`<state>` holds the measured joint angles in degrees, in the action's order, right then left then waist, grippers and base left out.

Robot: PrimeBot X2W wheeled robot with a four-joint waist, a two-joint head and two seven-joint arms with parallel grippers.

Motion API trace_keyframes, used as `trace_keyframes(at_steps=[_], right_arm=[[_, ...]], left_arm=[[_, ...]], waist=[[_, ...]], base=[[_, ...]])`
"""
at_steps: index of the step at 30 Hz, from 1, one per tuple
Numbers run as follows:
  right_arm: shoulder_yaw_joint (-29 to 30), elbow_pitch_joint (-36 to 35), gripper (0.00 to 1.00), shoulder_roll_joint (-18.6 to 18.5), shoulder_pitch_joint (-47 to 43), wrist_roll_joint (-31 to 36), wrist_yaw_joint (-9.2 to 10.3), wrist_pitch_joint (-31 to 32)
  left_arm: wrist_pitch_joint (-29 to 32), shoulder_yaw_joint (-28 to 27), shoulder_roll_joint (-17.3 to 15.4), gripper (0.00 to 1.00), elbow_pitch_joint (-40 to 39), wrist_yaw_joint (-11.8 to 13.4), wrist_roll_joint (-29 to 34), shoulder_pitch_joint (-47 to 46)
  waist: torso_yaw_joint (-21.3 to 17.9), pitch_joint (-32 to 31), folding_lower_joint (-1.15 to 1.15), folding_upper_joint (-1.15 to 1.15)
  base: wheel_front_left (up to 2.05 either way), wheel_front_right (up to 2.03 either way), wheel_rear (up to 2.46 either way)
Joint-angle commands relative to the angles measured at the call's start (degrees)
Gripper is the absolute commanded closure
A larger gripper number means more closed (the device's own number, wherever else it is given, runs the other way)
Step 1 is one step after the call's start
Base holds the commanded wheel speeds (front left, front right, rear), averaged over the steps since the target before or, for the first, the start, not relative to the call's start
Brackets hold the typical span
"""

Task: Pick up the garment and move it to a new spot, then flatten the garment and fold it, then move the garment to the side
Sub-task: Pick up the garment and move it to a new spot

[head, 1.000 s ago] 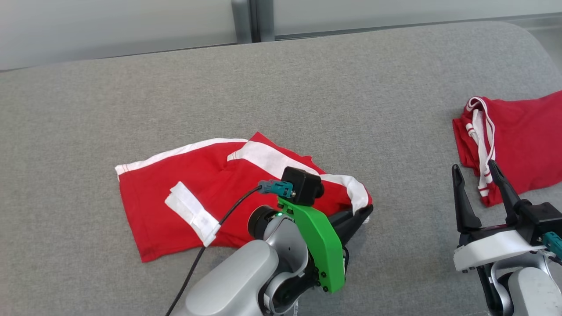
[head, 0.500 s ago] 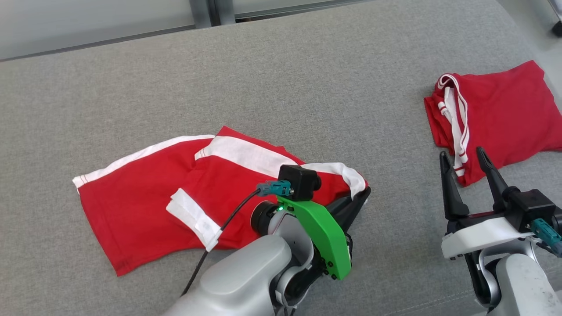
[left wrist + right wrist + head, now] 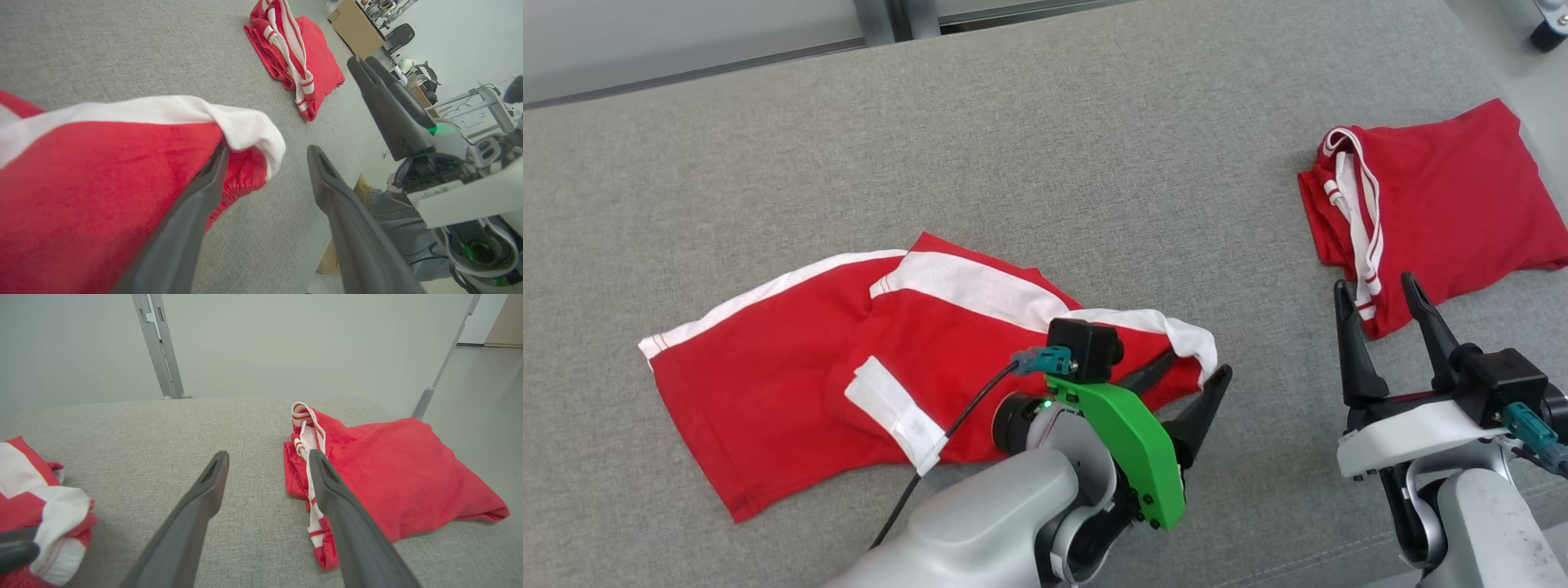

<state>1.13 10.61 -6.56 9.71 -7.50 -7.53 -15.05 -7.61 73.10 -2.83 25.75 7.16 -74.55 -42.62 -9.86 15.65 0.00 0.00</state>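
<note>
Red shorts [image 3: 768,367] look soft, limp, light; left tool [image 3: 1197,363] released beside white waistband [image 3: 1184,335], pinch there; right tool [image 3: 1374,282] released.

Grey fabric surface [image 3: 1094,147], metal post [image 3: 157,343]

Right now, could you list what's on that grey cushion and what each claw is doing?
Surface: grey fabric cushion
Spread garment: red with white bands, rumpled, centre-left
Folded garment: red, white-striped, at right
Left claw: open, one finger at the spread garment's white edge
Right claw: open, empty, near the folded garment
</note>
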Motion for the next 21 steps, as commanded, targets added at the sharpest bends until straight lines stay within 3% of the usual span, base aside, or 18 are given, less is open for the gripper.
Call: trace_keyframes(at_steps=[1, 5, 9, 13, 21], right_arm=[[0.22, 0.1, 0.0, 0.11, -0.04, -0.44, 0.09, -0.15], [0.86, 0.18, 0.0, 0.22, -0.96, -0.28, 0.09, -0.15], [1.44, 0.07, 0.0, -0.01, -1.72, -0.18, 0.09, -0.15], [1.96, -0.44, 0.0, -0.31, -2.62, 0.12, 0.09, -0.15], [3.14, -2.83, 0.0, -0.4, -5.46, 1.04, 0.09, -0.15]], left_arm=[[0.07, 0.13, -0.14, 0.0, -0.51, 0.42, -0.68, 1.08], [1.09, 0.24, -0.15, 0.0, -2.73, 0.86, -1.7, 1.85], [3.79, 0.27, -0.16, 0.0, -4.21, 0.28, 1.53, 2.74], [1.03, -0.1, -0.18, 0.0, -4.07, 1.01, 3.1, 2.95], [-7.05, -5.47, -7.54, 0.0, -5.85, 5.06, 9.58, 4.32]], waist=[[0.08, -0.17, 0.0, 0.0], [0.6, -0.81, 0.0, 0.0], [1.47, -1.68, 0.0, 0.0], [2.14, -2.75, 0.0, 0.0], [4.6, -5.18, 0.0, 0.0]], base=[[0.0, 0.0, 0.0], [0.0, 0.0, 0.0], [0.0, 0.0, 0.0], [0.0, 0.0, 0.0], [0.0, 0.0, 0.0]])
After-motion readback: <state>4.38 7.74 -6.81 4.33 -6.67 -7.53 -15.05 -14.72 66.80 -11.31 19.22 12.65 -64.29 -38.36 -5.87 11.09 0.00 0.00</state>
